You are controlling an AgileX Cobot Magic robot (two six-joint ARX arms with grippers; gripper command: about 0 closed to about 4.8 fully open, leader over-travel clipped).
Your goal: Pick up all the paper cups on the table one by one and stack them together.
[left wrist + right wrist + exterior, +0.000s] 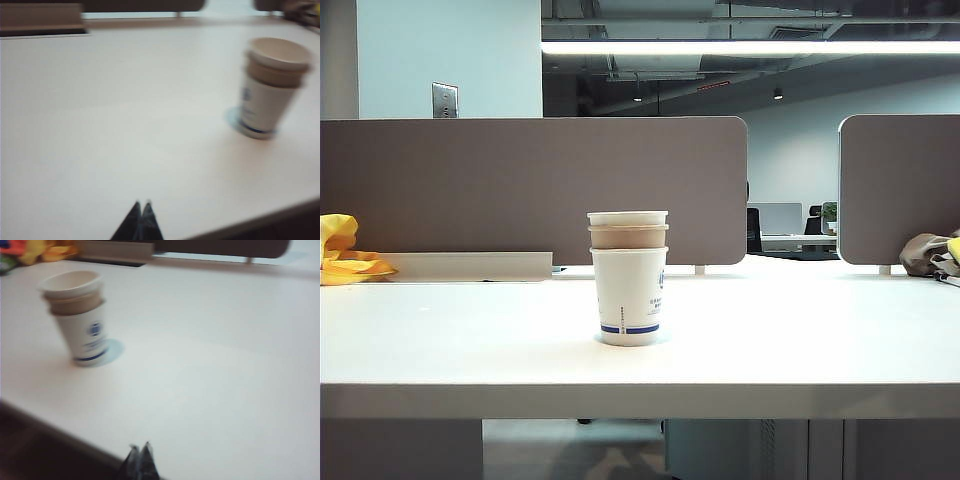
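I see the three paper cups (628, 278) nested into one stack, standing upright with the long axis vertical and the mouths pointing up. The stack sits about mid-desk in the exterior view, a little toward the front edge. The outer cup is white with a blue band near its base and a round blue logo above lines of small print that I cannot read; the brown cup's rim shows above it, and a white rim tops that. Both wrist views are blurred, so the logo there is only a blue blot. The white desk (820, 330) carries the stack. My left end effector (142, 204) hangs over bare desk near the front edge, well apart from the stack, tips pressed together on nothing. My right end effector (140, 445) is likewise pinched closed and empty, over the desk's front edge, also well apart. Grey partition panels (470, 185) stand behind.
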